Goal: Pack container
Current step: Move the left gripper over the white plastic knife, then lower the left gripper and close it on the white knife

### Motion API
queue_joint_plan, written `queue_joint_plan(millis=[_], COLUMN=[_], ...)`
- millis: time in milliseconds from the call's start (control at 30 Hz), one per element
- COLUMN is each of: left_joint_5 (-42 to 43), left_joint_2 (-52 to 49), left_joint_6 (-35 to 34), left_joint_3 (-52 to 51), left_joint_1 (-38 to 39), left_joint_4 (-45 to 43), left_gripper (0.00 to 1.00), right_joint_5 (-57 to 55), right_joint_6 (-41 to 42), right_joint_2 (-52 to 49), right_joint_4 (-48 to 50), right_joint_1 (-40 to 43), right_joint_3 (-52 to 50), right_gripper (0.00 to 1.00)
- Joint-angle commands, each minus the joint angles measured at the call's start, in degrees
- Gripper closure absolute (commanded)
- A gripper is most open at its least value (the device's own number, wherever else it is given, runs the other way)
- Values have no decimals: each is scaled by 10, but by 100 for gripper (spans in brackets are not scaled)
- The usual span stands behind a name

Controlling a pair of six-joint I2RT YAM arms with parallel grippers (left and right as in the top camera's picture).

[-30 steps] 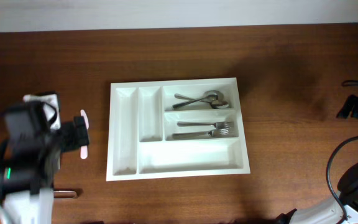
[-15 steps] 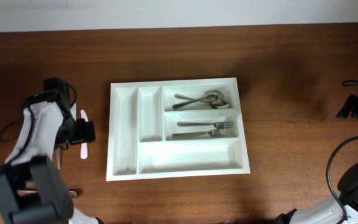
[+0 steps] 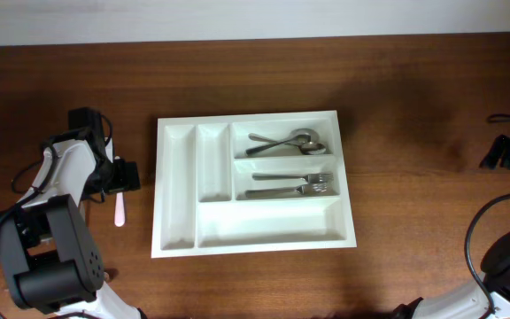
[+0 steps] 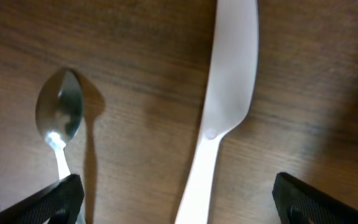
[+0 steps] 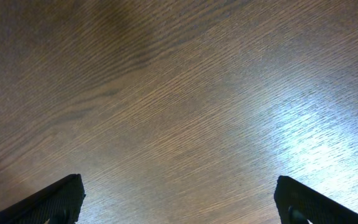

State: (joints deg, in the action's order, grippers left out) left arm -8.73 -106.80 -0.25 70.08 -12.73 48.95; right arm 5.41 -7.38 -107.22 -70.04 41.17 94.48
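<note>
The container (image 3: 246, 120), a white cutlery tray, lies in the middle of the table. Its upper right slot holds metal spoons (image 3: 286, 142) and the slot below holds forks (image 3: 292, 184); the other compartments are bare. A white plastic knife (image 3: 119, 211) lies on the wood left of the tray. My left gripper (image 3: 123, 175) hangs open over it. In the left wrist view the knife (image 4: 225, 106) runs up from between my fingers, touching neither, and my left gripper (image 4: 179, 210) stands wide. A metal spoon (image 4: 59, 118) lies beside it. My right gripper (image 5: 179, 210) is open over bare wood.
The right arm (image 3: 503, 152) sits at the far right edge of the table with cables around it. The left arm's base (image 3: 47, 266) fills the lower left corner. Bare wood lies above the tray and to its right.
The left arm has come down and settled with its open gripper over the white knife. The right arm and tray have not moved.
</note>
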Motion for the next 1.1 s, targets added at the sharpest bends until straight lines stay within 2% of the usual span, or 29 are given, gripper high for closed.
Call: queue_joint_plan(millis=[0,133,400,600,700,1067], left_joint_5=[37,71,71,80,96,103], left_joint_2=[-7,-13,-23,-24,-24,-32], left_joint_6=[-6,-6,0,21,58,88], left_joint_3=[3,2,2,2,2,2], left_joint_1=[-2,-2,-19,-45,-49,-47], left_joint_4=[-5,-6,-10,-18,-18,-25], left_gripper=[1,1,1,1,1,1], right_joint_5=[-1,-1,-1,-1,-1,-1], right_joint_6=[6,6,6,6,6,6], right_joint_2=[-2,-2,-2,-2,-2,-2], right_joint_4=[0,0,0,0,0,0], right_joint_1=[2,2,2,2,2,2], right_joint_3=[-1,-1,-1,-1,-1,-1], right_gripper=[1,1,1,1,1,1])
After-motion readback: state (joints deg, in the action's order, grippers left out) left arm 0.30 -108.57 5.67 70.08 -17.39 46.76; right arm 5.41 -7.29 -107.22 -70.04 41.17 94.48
